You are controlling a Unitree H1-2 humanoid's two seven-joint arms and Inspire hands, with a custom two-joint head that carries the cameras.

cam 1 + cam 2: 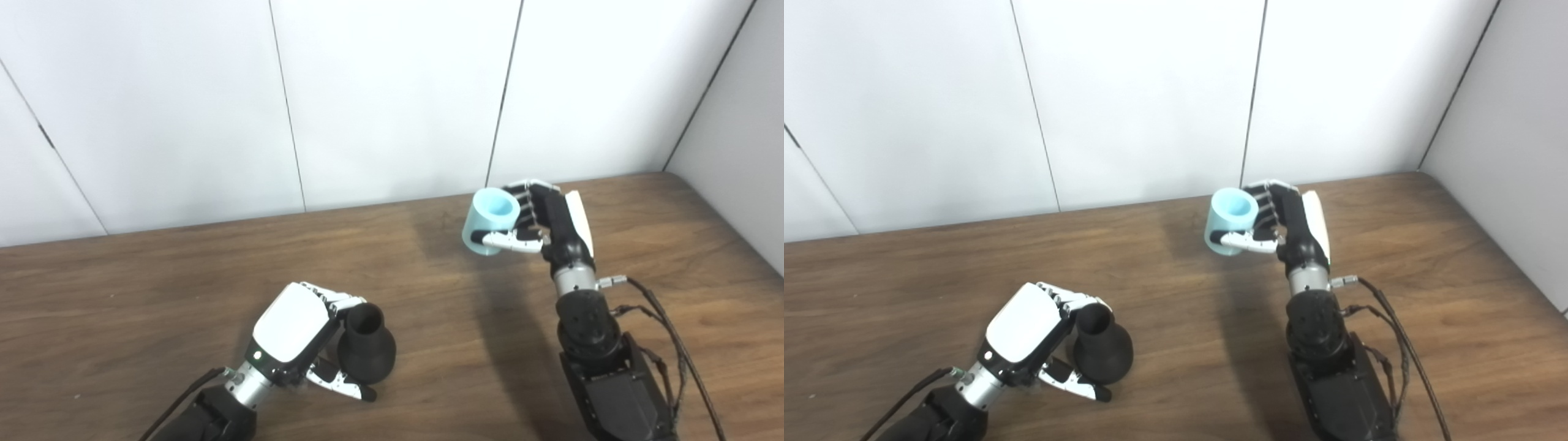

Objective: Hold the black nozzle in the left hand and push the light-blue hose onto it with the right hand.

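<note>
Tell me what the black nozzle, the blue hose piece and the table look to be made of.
Black nozzle: matte, probably plastic or rubber; it shows no glare.
Blue hose piece: thick-walled, dull pale surface, possibly foam or soft rubber.
Table: brown wood grain with a faint sheen; whether solid wood or laminate cannot be told.

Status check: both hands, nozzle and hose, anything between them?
Left hand shut on black nozzle, low at the table. Right hand shut on light-blue hose, raised. Parts well apart, not mated. Nothing between them.
</note>
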